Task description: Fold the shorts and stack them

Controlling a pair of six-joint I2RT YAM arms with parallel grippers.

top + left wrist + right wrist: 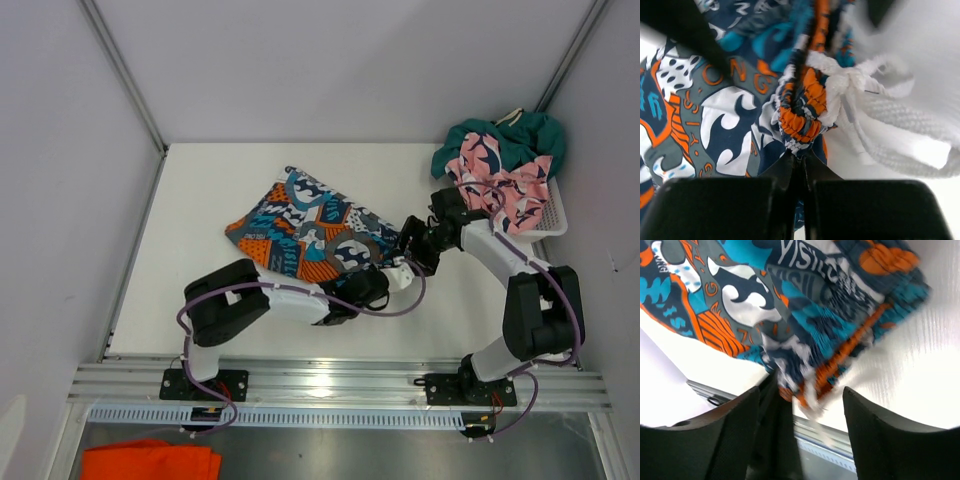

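Starting with the top camera: seeing the graphic-print shorts [305, 225] spread out and a bit rumpled in the middle of the white table [220, 190]. Got the left gripper [396, 274] down at their near right corner and the right gripper [410, 248] just beside that same corner, coming in from the right. Also spotting the pink shark shorts [500, 185] heaped in the white mesh basket [555, 215] at the far right, with the teal shorts [500, 135] bunched right behind them. Down past the rail at the near edge, a bit of orange cloth [150, 462]. Can't really read either claw's opening from up here. Over to the left wrist cam: clamped fully shut, pinching the gathered orange-and-navy waistband of the print shorts right at the tips of the black fingers [720, 210]. Also seeing the white drawstring [860, 80] knotted and trailing off to the right. On to the right wrist cam: spread wide and gripping nothing, with the blurry edge of the print shorts hanging in the gap between the two black fingers [885, 440]. Rest of the fabric fanning out above, over the table.
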